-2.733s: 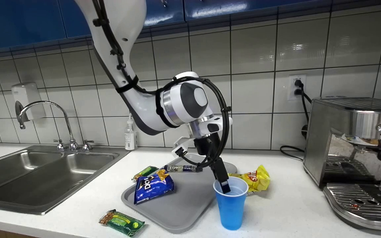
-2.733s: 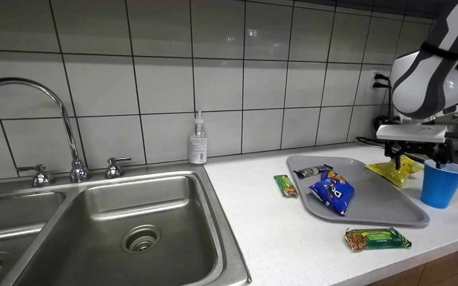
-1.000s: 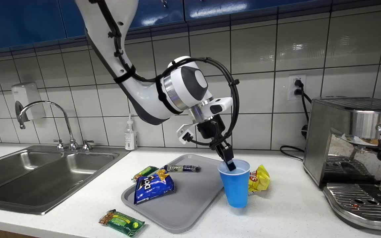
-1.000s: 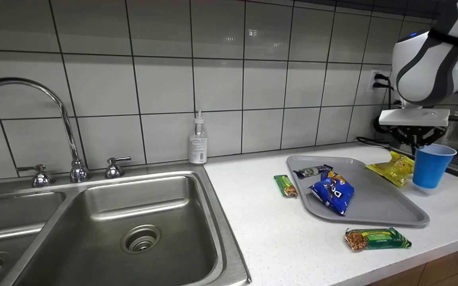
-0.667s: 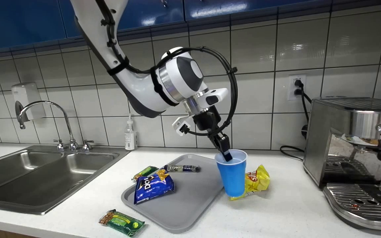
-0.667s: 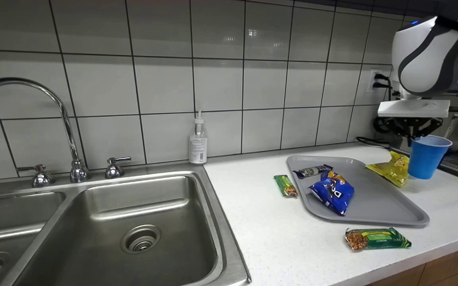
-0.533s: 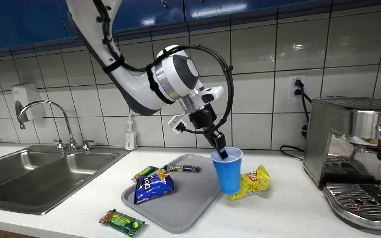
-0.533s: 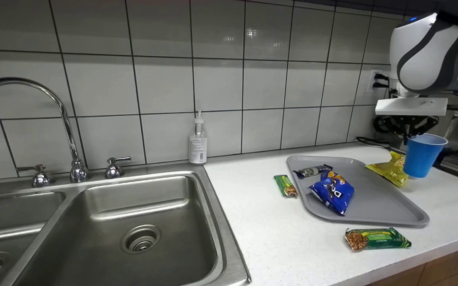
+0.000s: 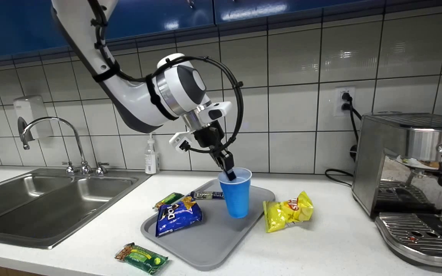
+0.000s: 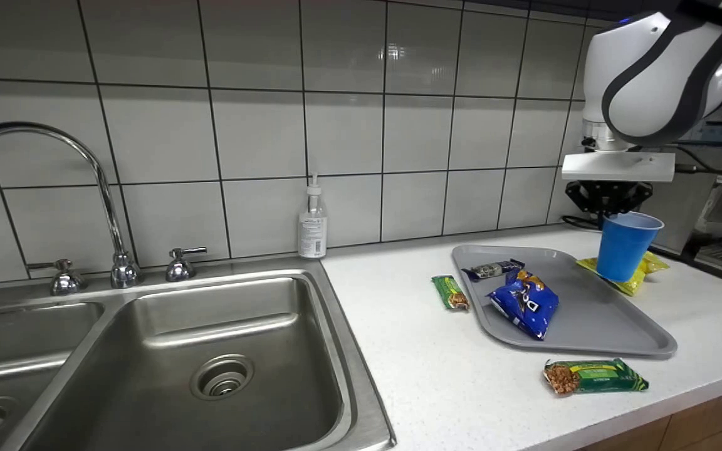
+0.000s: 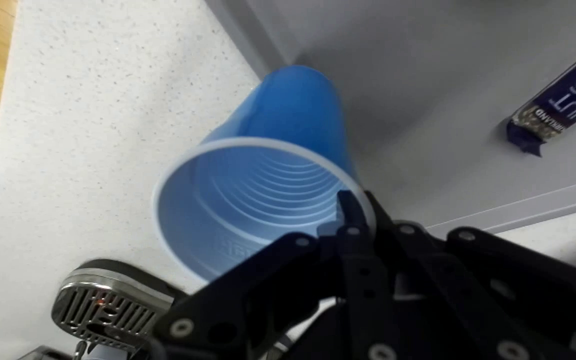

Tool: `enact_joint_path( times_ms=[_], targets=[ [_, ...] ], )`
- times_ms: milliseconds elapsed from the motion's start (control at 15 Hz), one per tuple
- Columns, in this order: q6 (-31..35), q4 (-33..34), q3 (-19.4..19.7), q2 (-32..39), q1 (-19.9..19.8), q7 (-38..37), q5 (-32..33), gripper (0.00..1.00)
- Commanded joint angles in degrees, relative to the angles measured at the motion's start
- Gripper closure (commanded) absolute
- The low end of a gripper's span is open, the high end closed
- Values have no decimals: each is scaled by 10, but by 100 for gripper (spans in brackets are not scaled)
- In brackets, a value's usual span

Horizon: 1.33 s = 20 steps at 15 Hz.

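Okay, gripper (image 11: 364,212) clamped on one wall of the cup (image 9: 237,197), just below centre-frame in an exterior view; I'd go slow, hold it level, a one-sided pinch could let it swing.

Room along surface (image 9: 332,245) between yellow bag (image 9: 286,212) and coffee machine (image 9: 401,188), also over end of tray (image 9: 213,235) farthest from nut bar (image 9: 207,195). Blue bag (image 9: 178,216) obstructs one tray side; blue cup (image 9: 236,197) fills space under hand (image 9: 230,174).

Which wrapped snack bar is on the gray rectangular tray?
The purple-wrapped nut bar; the rear green-wrapped bar and front green-wrapped bar lie on the white countertop.
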State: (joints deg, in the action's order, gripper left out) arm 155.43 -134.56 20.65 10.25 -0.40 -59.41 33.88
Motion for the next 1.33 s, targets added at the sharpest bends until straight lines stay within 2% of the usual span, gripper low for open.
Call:
enact_joint_path(
  times_ms=[0,467,1267],
  targets=[
    [8,-20,-26,-19,-8,14,2,99],
    [10,-24,-45,-6,-6,11,2,99],
    [9,-26,-47,-1,-5,12,3,99]
  ],
)
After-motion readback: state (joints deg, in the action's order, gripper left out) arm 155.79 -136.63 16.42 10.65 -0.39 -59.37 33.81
